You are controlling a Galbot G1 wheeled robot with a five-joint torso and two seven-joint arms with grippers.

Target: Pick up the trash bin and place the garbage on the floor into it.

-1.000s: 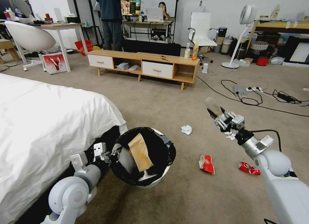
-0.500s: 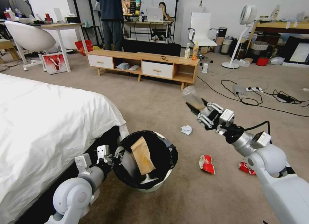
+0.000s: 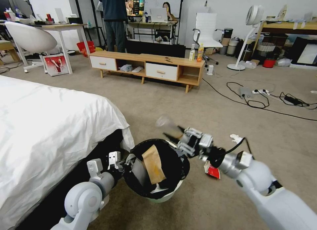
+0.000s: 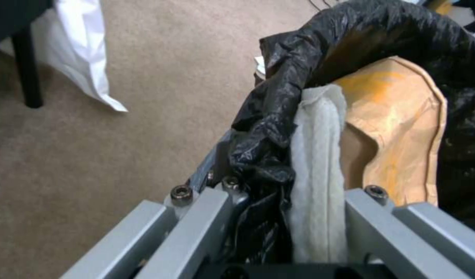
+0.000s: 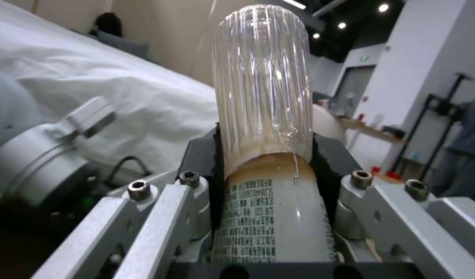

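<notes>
From my head camera, my left gripper holds the trash bin tilted beside the bed, a brown paper bag inside. My right gripper carries a small bottle just over the rim. A red-white wrapper and a tissue remain on the floor.

My left wrist camera shows my fingers clamped on the black liner.

My right wrist camera shows my jaws closed around the bottle.

The trash bin stands right of the bed, paper bag inside, wrapper farther right.
</notes>
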